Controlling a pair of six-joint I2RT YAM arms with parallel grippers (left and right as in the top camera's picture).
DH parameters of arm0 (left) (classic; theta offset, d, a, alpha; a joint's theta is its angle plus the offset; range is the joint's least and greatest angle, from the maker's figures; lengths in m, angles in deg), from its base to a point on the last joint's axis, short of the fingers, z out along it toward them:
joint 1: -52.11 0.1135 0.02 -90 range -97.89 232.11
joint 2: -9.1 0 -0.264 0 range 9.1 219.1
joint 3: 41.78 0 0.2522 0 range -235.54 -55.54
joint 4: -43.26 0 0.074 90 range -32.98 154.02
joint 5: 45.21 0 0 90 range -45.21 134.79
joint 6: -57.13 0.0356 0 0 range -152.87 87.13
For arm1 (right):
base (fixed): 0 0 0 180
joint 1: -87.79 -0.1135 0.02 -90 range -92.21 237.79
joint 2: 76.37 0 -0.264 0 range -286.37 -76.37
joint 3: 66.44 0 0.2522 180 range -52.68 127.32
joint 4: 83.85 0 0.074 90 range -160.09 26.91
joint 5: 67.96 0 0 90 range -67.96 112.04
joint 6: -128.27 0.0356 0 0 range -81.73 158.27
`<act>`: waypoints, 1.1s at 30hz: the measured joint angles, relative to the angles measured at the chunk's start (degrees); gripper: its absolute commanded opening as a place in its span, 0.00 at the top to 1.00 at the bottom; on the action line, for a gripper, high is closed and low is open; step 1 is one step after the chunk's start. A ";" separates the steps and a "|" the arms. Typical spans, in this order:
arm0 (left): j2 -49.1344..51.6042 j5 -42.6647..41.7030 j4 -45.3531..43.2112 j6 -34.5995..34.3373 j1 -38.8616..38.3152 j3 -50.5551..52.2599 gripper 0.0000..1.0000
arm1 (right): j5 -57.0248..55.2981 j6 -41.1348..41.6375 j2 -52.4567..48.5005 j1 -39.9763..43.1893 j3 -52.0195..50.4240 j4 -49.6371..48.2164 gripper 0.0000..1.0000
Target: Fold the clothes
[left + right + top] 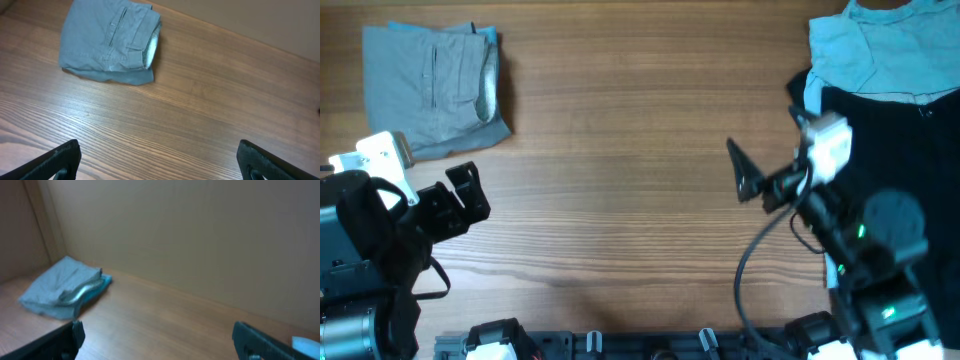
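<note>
The grey-khaki shorts [435, 85] lie folded in a neat block at the table's far left, pale waistband lining showing at the right edge. In the left wrist view the shorts [107, 42] sit ahead, well beyond the fingers. My left gripper [476, 192] hovers just below and right of them, open and empty [160, 162]. A heap of clothes at the far right holds a light blue garment [880, 50] over a black one [905, 140]. My right gripper [745, 172] stands open left of that heap, empty [160, 340], facing the distant shorts [62, 287].
A thin teal edge [492, 37] peeks out under the folded shorts. Bare wooden tabletop [620, 130] stretches between the two arms. A beige wall [200, 230] backs the table. The arm bases [620, 345] line the near edge.
</note>
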 measured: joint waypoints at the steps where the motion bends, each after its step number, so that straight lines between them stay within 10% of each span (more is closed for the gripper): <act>1: 0.00 0.00 -0.09 0.00 0.00 0.00 0.00 | -0.02 -0.57 2.69 0.00 -3.74 -1.81 0.00; 14: 0.00 0.00 0.07 0.00 0.00 0.00 0.00 | -0.46 -3.78 34.40 1.01 -21.99 5.57 0.00; 33: 0.00 0.00 0.07 0.00 0.00 0.00 0.00 | -0.13 -3.45 35.76 1.18 -39.52 -4.07 0.00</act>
